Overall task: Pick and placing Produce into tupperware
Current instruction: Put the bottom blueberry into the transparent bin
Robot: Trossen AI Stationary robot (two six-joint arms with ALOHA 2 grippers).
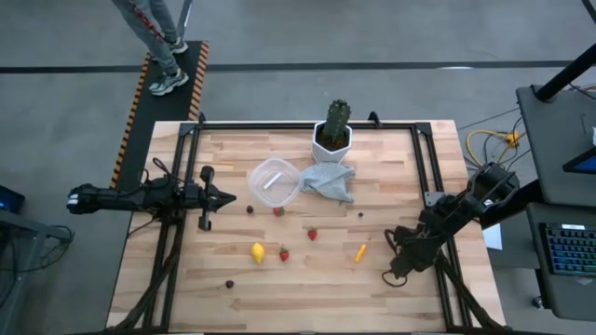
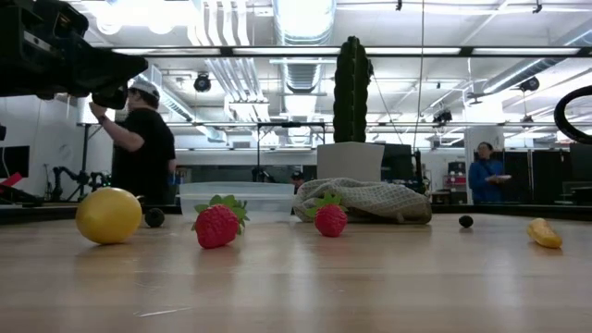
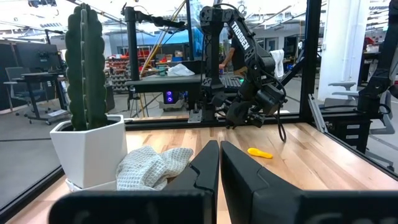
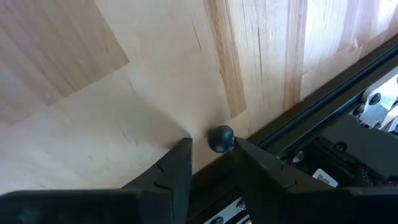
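My right gripper [image 4: 211, 152] slants down over the table's near right corner [image 1: 391, 275]. Its fingers are open on either side of a small dark round piece of produce [image 4: 221, 138] that rests on the wood beside the frame rail. My left gripper [image 1: 230, 196] waits shut and level at the table's left [image 3: 219, 155]. The clear tupperware [image 1: 273, 181] stands near the middle. On the wood lie a lemon [image 1: 257, 251], strawberries [image 1: 284, 253] [image 1: 312, 234] [image 1: 278, 211], a carrot [image 1: 360, 251] and further dark balls [image 1: 250, 209] [image 1: 230, 284]. My right gripper has the dark ball at its free ends, close against one fingertip [image 4: 238, 147], with a gap to the other finger. I cannot tell whether that fingertip touches the ball. The fingers come slanting from above, and the ball rests on the table.
A cactus in a white pot [image 1: 332, 135] stands at the far edge, with a pale crumpled cloth [image 1: 331, 180] lying in front of it beside the tupperware. The dark metal frame rail [image 4: 298, 143] runs right behind the ball. People stand in the room beyond the table.
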